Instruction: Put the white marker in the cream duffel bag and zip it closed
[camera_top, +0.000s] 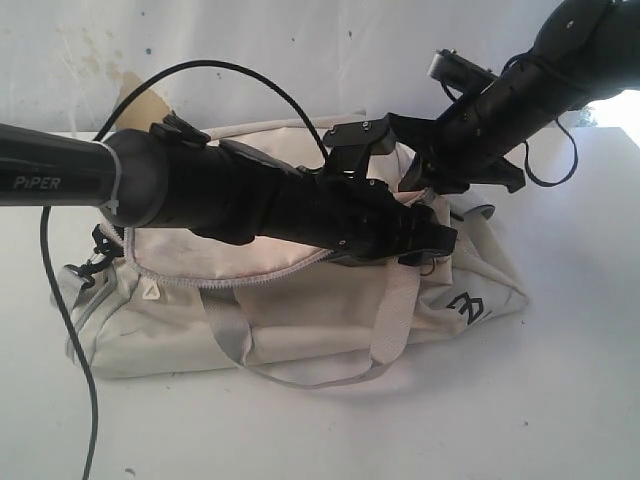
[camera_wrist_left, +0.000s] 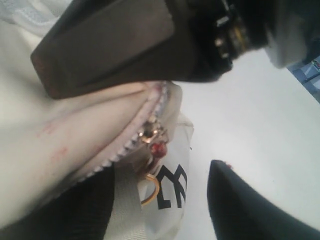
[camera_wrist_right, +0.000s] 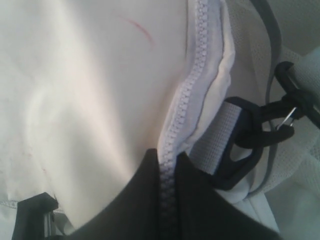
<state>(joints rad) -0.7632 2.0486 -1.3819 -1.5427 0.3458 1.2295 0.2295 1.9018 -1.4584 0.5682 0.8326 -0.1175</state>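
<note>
The white marker shows in none of the views. Judging from the work at the zip it is most likely inside the cream duffel bag (camera_top: 300, 320), but that cannot be confirmed. The bag lies lengthwise on the white table (camera_top: 560, 400), with its logo (camera_wrist_left: 172, 187) end to the right in the exterior view. Its top zip (camera_wrist_right: 180, 107) is still open along most of its length. The slider (camera_wrist_left: 150, 135) sits at the logo end, its brass-coloured ring (camera_wrist_left: 157, 190) hanging free.

The left gripper (camera_top: 435, 242) hovers over that end with its jaws apart, one finger (camera_wrist_left: 110, 45) close over the fabric above the slider, grasping nothing that can be seen. The right gripper (camera_wrist_right: 167, 210) is clenched on the bag's zip seam, the teeth running in between its fingers, just beside a black clip (camera_wrist_right: 250, 135) and a grey strap (camera_wrist_right: 225, 135).

This looks like the start of the zipping. To finish it well, the right gripper should hold the seam taut while the left takes the ring and draws it along the line of the teeth, not upward, because soft fabric bunches and jams. When it lets go, the left finger should clear the ring so the slider is not dragged back.

The left arm (camera_top: 200, 185) covers the middle stretch of the zip in the exterior view, so the teeth there cannot be seen. The end stop past the slider is blurred. A dark shape at one corner of the left wrist view cannot be identified.
</note>
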